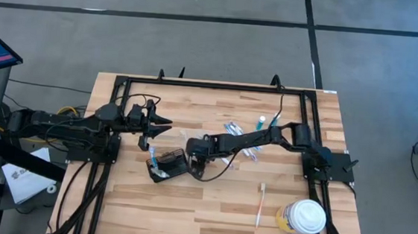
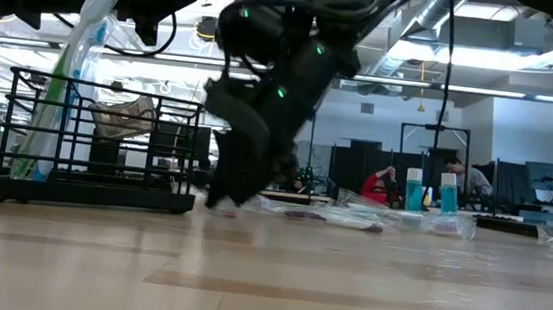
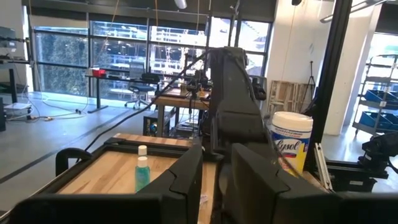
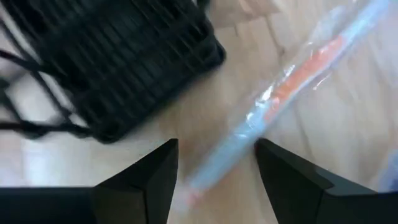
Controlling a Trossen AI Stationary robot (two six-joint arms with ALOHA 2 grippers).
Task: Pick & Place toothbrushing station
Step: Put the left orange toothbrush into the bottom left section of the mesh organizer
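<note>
Reaching down beside the toothbrushing station (image 1: 169, 162), the right pincer (image 4: 214, 163) hangs with its fingers spread wide over a wrapped toothbrush (image 4: 283, 102) lying on the table (image 1: 209, 207). The dark mesh station sits left of the table's centre, at about nine o'clock from that pincer, and a wrapped toothbrush stands in it. The left pincer (image 1: 165, 123) hovers at eleven o'clock from the station; whether it holds anything, I cannot tell.

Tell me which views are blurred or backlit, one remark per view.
Right wrist view: motion-smeared, the black holder box and wrapped toothbrush soft. Low view: right arm a dark silhouette against bright ceiling lights. Left wrist view: bright windows behind, own fingers dark. High view: evenly lit, sharp.
</note>
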